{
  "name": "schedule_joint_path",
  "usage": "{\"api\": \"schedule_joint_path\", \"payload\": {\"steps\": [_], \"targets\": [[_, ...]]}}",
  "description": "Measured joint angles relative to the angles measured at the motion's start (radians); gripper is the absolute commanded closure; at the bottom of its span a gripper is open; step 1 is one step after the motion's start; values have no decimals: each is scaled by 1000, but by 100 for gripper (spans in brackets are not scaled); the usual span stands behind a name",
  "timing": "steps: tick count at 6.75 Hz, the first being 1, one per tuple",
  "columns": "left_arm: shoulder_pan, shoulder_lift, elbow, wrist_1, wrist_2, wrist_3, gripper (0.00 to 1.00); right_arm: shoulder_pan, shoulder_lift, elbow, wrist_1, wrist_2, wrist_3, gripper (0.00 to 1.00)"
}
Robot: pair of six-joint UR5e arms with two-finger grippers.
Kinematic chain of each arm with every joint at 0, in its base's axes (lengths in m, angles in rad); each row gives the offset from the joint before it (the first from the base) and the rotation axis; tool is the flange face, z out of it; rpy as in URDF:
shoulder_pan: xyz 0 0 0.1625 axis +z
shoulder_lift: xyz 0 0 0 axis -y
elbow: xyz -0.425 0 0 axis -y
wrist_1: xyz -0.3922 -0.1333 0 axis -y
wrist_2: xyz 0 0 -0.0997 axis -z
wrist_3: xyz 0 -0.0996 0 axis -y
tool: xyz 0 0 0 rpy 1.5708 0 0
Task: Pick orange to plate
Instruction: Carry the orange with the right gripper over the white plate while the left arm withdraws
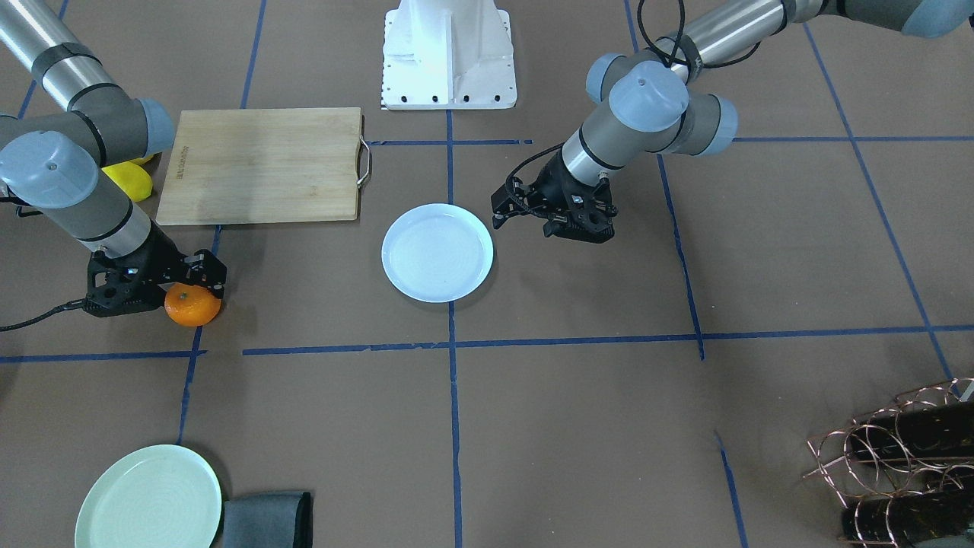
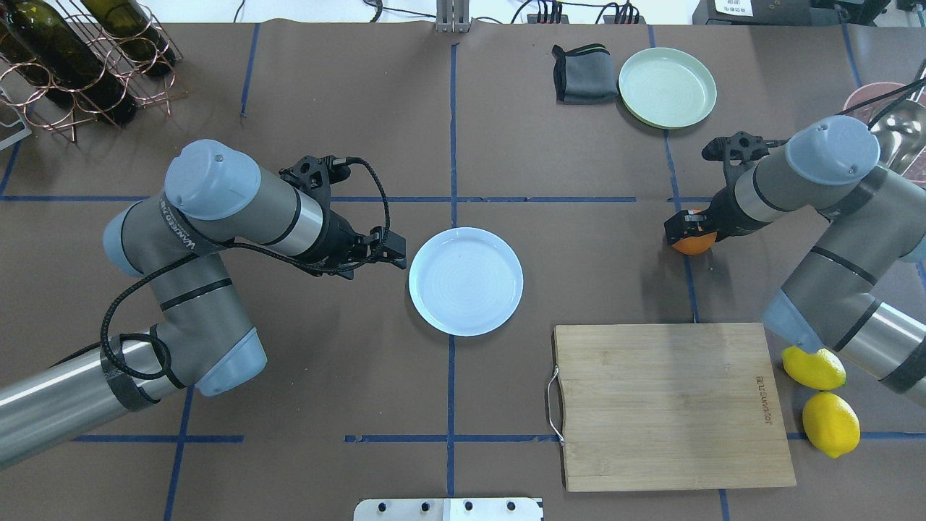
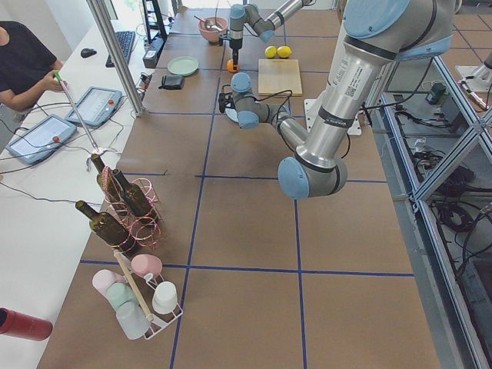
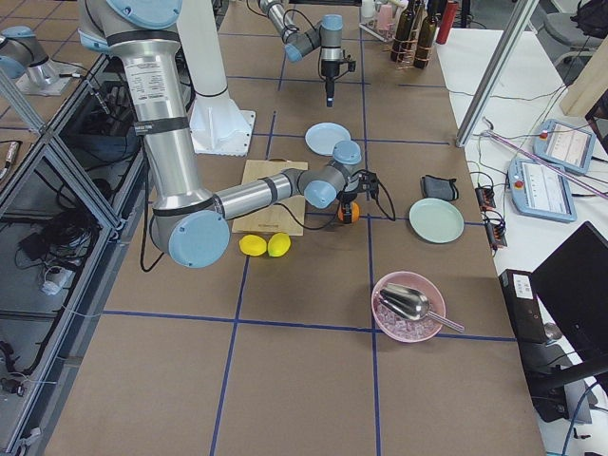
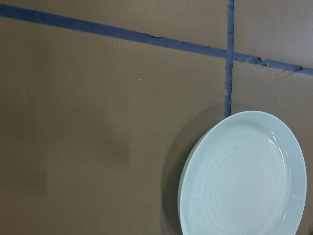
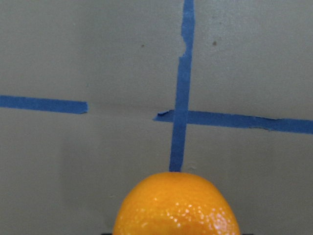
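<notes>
The right gripper [image 1: 196,292] sits low over the orange [image 1: 191,309], its grip impossible to tell, well apart from the white plate [image 1: 437,253]; the left gripper [image 1: 498,213], fingers spread, hovers just beside that plate's rim.

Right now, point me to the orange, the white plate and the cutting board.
orange [image 1: 190,308]: exterior front-facing view, exposed lower skin.
white plate [image 2: 465,281]: overhead exterior view, bare ridged centre.
cutting board [image 2: 673,405]: overhead exterior view, middle of the wood.
</notes>
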Motion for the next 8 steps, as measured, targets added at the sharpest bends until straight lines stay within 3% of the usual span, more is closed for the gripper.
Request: {"api": "schedule_joint_path", "payload": {"steps": [2,4,6,8], "targets": [[-42,53,-103,0,-5,7,1,-2,29,45,-9,3,34,100],[-128,212,-255,1,-15,109,1,-61,140,77,-14,-10,226,100],[-223,370,-318,-1,-36,336,1,-213,257,84,-50,-139,417,100],[-290,438,-331,-3,-65,446,1,-339,350,68,-123,-271,492,100]]}}
